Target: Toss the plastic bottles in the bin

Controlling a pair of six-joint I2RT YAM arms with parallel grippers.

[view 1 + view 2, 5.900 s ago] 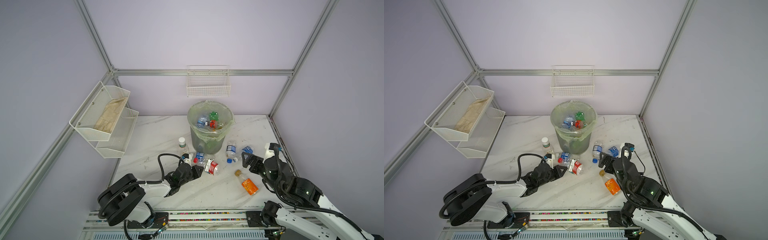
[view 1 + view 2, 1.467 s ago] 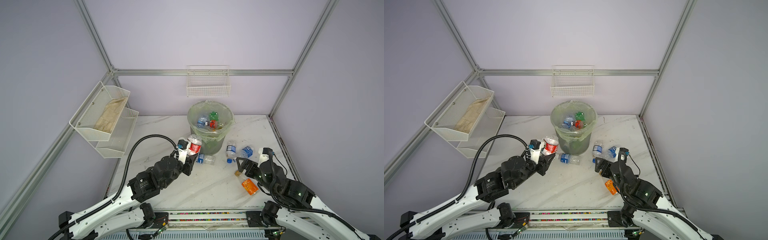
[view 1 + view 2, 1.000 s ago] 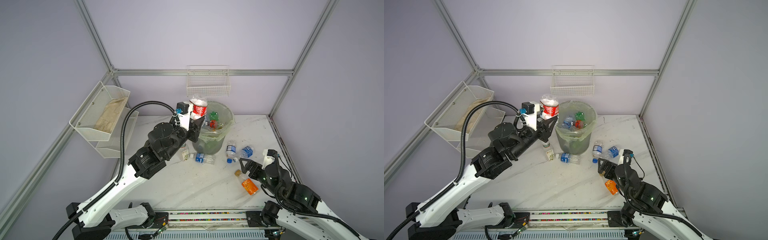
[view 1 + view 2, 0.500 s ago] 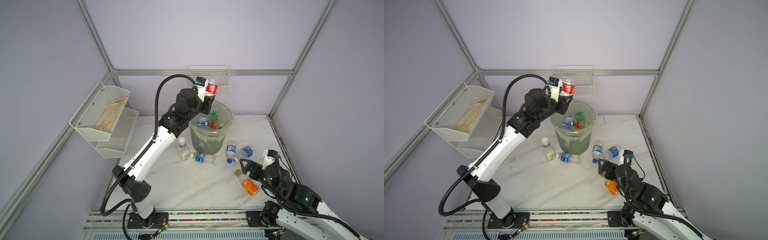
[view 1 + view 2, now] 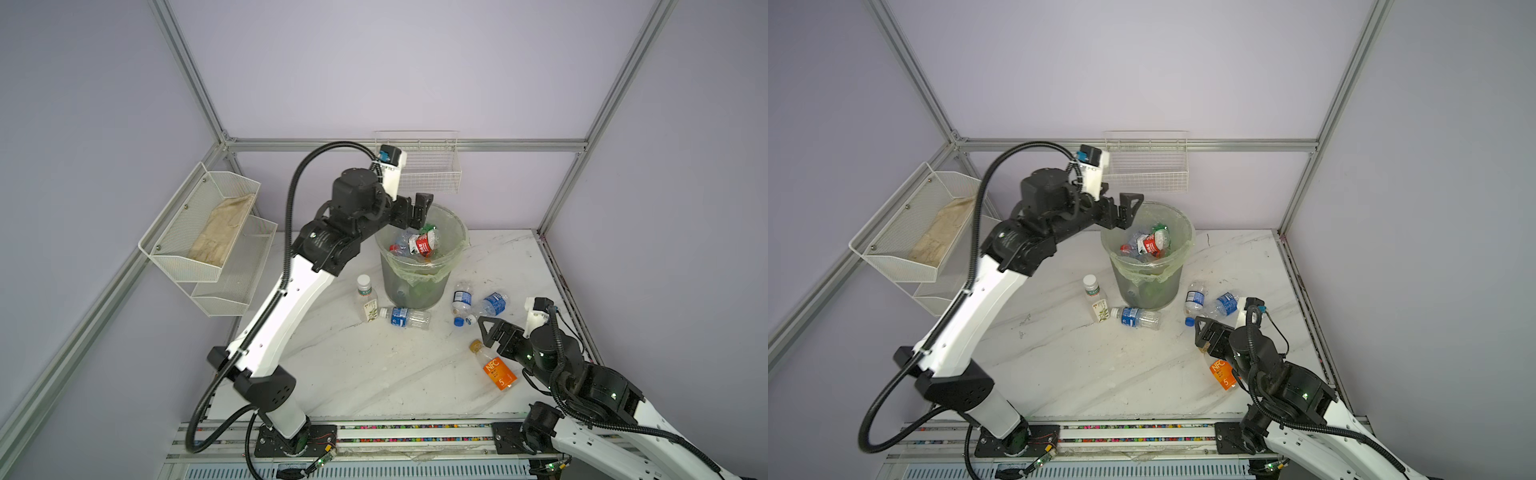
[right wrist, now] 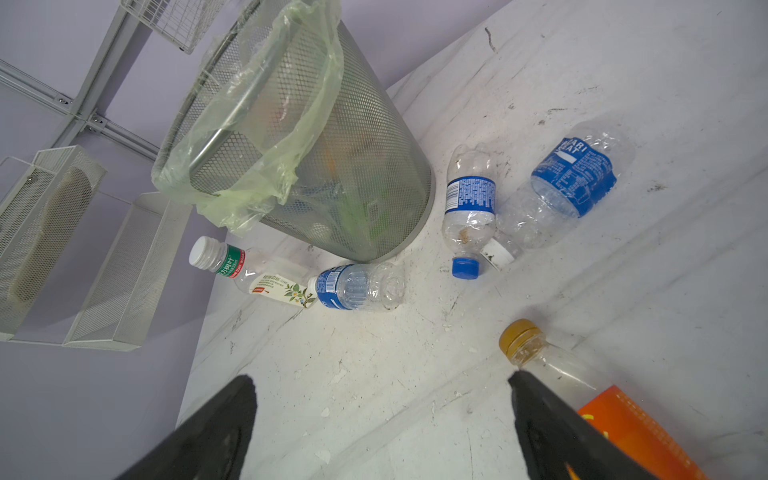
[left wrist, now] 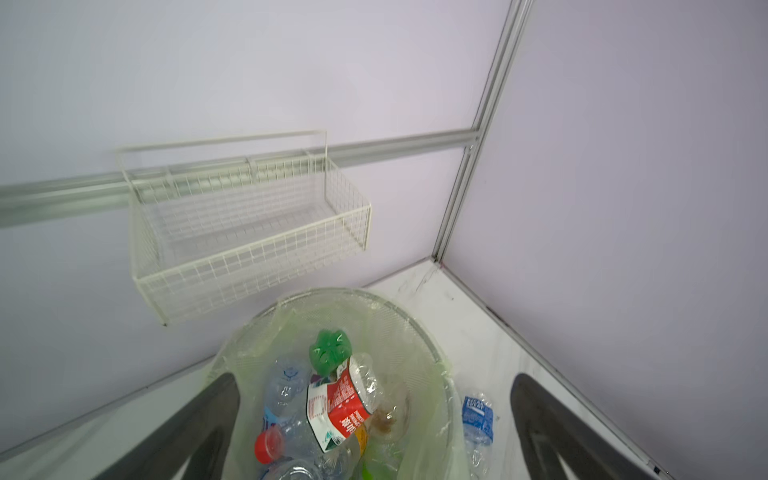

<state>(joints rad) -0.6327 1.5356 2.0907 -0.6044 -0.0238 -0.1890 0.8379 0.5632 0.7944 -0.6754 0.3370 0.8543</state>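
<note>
The left fingers were held apart over the bin, the right fingers apart above the bench, and a later bottle was judged liable to be bounced out off the red-labelled bottle heaped inside.

A white wire basket hangs from the aluminium rail on the back wall, above the far edge of the white marbled desk. On the left wall sits a two-tier white mesh rack, with a tan, flat, cloth-like piece lying in its upper tier. A metal track dotted with small coloured bits runs along the desk's front edge.
</note>
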